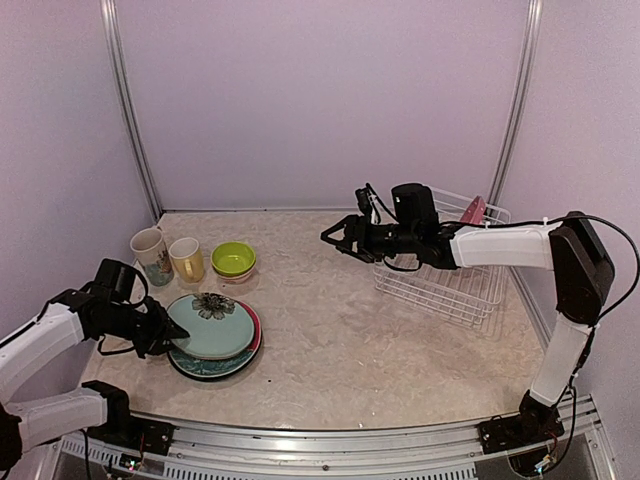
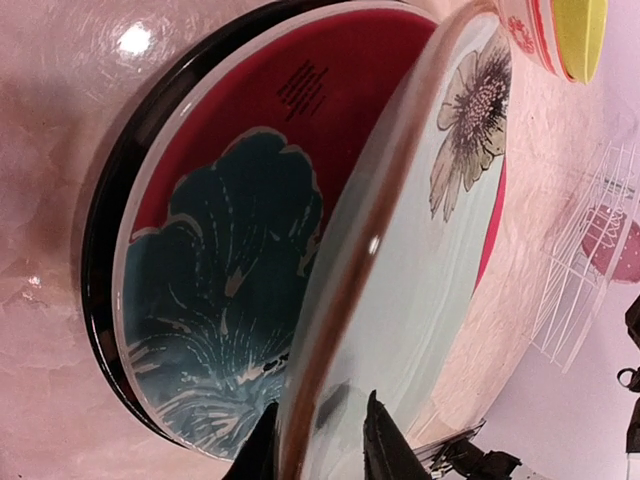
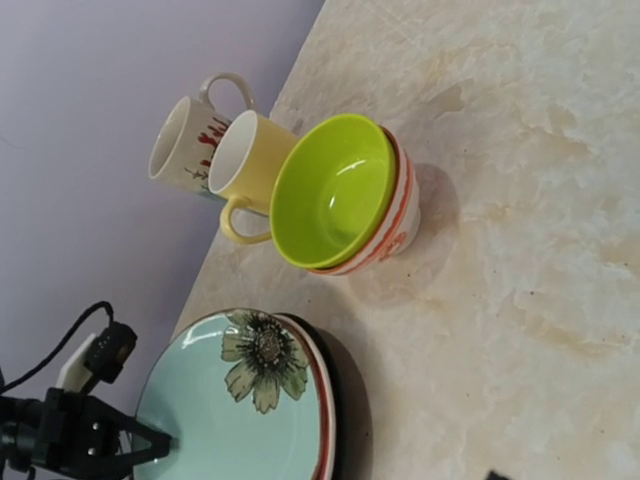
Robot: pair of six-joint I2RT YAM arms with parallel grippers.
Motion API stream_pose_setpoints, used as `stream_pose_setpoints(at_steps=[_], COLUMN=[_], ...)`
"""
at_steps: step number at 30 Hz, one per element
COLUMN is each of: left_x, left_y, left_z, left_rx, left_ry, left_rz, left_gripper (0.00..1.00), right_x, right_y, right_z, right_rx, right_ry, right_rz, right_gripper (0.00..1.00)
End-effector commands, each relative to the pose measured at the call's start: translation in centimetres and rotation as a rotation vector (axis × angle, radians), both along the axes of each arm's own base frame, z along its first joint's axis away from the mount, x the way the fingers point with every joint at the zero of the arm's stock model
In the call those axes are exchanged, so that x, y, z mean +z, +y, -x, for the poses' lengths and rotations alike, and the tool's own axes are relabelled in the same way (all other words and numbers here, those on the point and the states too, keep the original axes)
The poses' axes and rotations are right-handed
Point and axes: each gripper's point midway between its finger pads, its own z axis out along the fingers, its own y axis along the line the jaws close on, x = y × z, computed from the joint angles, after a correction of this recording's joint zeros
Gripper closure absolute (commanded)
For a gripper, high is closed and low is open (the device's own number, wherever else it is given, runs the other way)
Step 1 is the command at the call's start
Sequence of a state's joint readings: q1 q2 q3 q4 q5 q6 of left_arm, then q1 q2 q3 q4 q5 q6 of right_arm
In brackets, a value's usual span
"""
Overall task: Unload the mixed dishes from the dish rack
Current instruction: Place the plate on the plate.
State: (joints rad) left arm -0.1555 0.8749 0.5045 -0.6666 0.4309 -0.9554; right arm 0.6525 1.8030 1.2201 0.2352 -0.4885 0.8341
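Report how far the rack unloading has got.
Done: cream mug, yellow cup, lime-green bowl nested in the white-and-red bowl, dark plate and red-teal flower plate are on the table. In hand: left gripper pinches a pale-blue flower plate, tilted over that stack. Remaining: pink dotted plate in the dish rack.

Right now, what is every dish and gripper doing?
light-blue flower plate, tilted, rim pinched by left gripper
red-teal flower plate, flat on dark plate
lime-green bowl, nested in white-and-red bowl
yellow cup, upright
cream mug, upright
pink dotted plate, standing in dish rack
right gripper, open, empty
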Motion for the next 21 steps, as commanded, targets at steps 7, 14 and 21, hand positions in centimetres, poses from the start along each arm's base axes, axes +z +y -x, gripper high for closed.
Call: stream_pose_setpoints(at_steps=[7, 14, 21], left_x=[-0.3, -0.5, -0.5], left_y=[0.1, 0.6, 1.2], left_z=[-0.3, -0.3, -0.6], left_rx=[0.031, 0.051, 0.068], left_ry=[-0.002, 0.017, 0.027], left_rz=[0.013, -0.012, -0.051], left_gripper=[0.49, 0.2, 0.01], right_x=[0.3, 0.3, 0.4], right_y=[-0.2, -0.6, -2.0], right_z=[-0.5, -0.5, -0.9], right_rx=[-0.009, -0.023, -0.067], right_ry=[-0.01, -0.018, -0.045], right_rz=[-0.001, 0.024, 0.081], right_gripper=[0.33, 0.29, 0.15])
